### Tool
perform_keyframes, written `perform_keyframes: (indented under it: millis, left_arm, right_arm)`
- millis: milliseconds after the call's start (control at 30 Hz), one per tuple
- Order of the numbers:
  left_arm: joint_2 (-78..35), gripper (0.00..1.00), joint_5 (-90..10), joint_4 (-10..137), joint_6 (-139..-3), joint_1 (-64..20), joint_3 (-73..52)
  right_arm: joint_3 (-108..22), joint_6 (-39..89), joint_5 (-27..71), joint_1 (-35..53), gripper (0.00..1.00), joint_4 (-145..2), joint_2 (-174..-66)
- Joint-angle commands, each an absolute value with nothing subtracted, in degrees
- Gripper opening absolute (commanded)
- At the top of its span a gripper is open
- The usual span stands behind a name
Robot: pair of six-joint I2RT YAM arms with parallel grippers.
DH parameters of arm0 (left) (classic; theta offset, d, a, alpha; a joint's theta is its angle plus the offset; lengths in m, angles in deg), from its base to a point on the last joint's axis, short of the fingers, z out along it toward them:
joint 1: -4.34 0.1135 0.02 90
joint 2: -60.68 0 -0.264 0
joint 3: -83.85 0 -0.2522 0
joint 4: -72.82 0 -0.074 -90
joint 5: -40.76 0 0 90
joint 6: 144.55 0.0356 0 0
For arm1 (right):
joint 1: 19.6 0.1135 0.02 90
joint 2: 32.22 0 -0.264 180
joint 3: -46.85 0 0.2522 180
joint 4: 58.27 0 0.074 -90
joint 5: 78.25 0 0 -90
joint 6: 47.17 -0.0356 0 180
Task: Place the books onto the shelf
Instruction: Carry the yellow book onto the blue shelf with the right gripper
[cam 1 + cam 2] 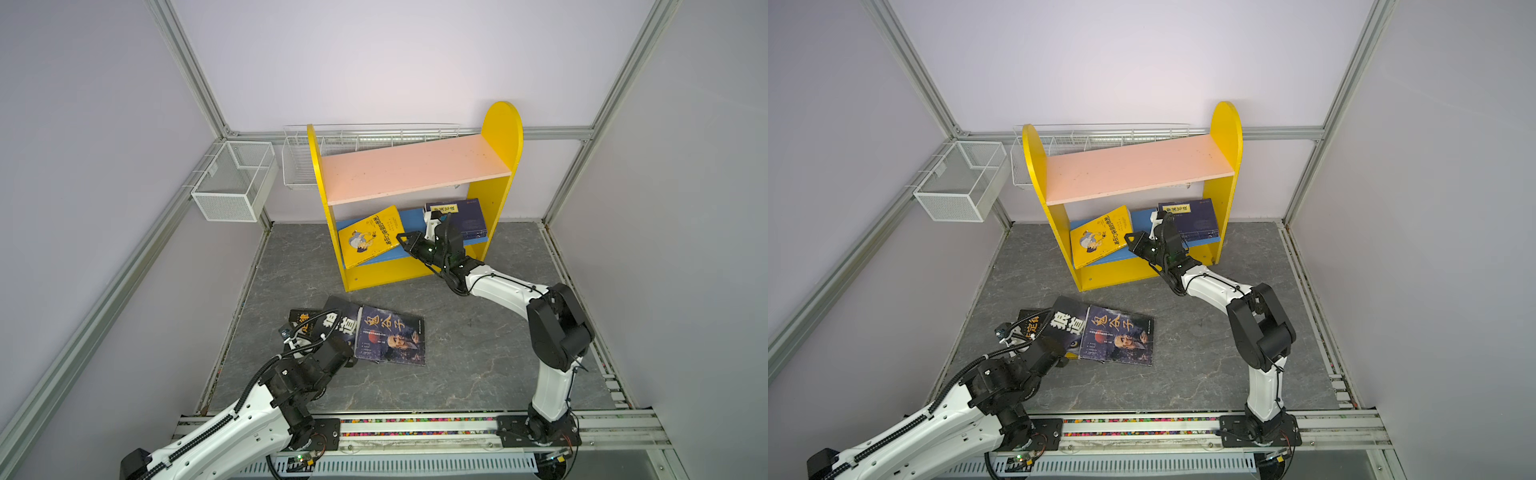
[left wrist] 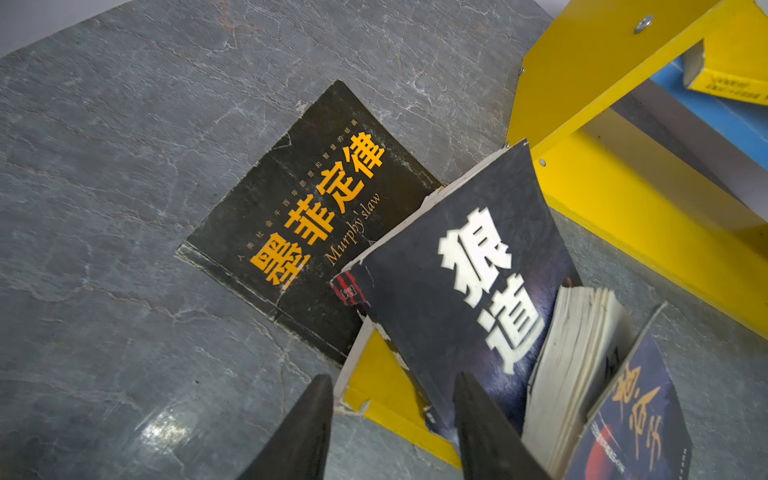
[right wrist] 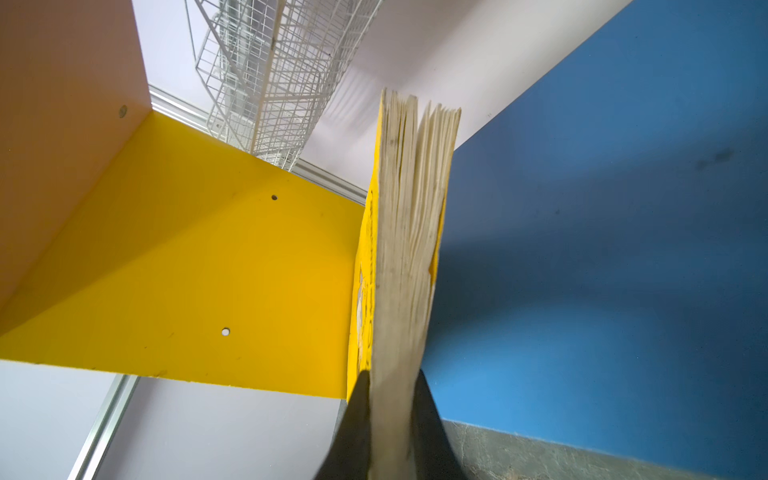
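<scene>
Grey tabletop [image 1: 478,353] lies bare across its right half in both top views. On the shelf [image 1: 415,166] the yellow book [image 1: 370,235] leans over the blue board [image 1: 413,220], with navy books [image 1: 465,216] flat by the right-hand panel. The right gripper [image 1: 402,240] meets the yellow book's edge.

Left wrist: the left gripper [image 2: 391,376] has its jaws apart astride the dark navy book's [image 2: 457,270] torn corner; whether it grips is unclear.

Right wrist: fingers [image 3: 357,415] clamp the yellow book's page edge, with bare board alongside.
</scene>
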State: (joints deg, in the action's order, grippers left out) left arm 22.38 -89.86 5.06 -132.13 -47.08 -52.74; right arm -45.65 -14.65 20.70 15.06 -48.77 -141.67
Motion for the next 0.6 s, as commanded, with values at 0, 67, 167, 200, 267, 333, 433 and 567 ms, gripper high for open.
perform_keyframes:
  millis: [0,67,167,200,267,333,433,567]
  left_arm:
    - [22.3,0.49,-90.2,3.9,-131.7,-46.9,-51.8]
    - [22.2,0.49,-89.9,4.5,-131.1,-46.9,-51.9]
    - [22.2,0.49,-89.3,6.0,-130.1,-46.9,-52.2]
    - [22.1,0.49,-89.2,6.3,-130.0,-46.9,-52.2]
    - [21.9,0.49,-89.1,6.8,-129.8,-46.9,-52.2]
    - [21.6,0.49,-88.9,7.5,-129.2,-46.9,-52.1]
    - [21.0,0.49,-88.8,8.7,-128.7,-46.9,-52.3]
    - [20.0,0.49,-87.7,9.6,-128.3,-46.9,-51.9]
  right_arm:
    - [-48.1,-15.8,18.5,16.0,0.07,-44.7,-142.5]
    - [-48.0,-16.4,18.3,16.1,0.07,-43.8,-143.2]
    - [-48.2,-17.4,17.6,16.2,0.06,-43.4,-144.0]
    - [-48.2,-17.4,17.3,16.2,0.07,-43.4,-144.1]
    - [-48.4,-17.2,16.9,16.2,0.06,-43.9,-144.4]
    - [-49.1,-16.8,17.0,16.3,0.07,-45.7,-144.6]
    - [-50.1,-14.7,16.1,16.9,0.17,-50.2,-144.8]
    - [-52.7,-10.4,12.1,17.9,0.48,-61.1,-144.0]
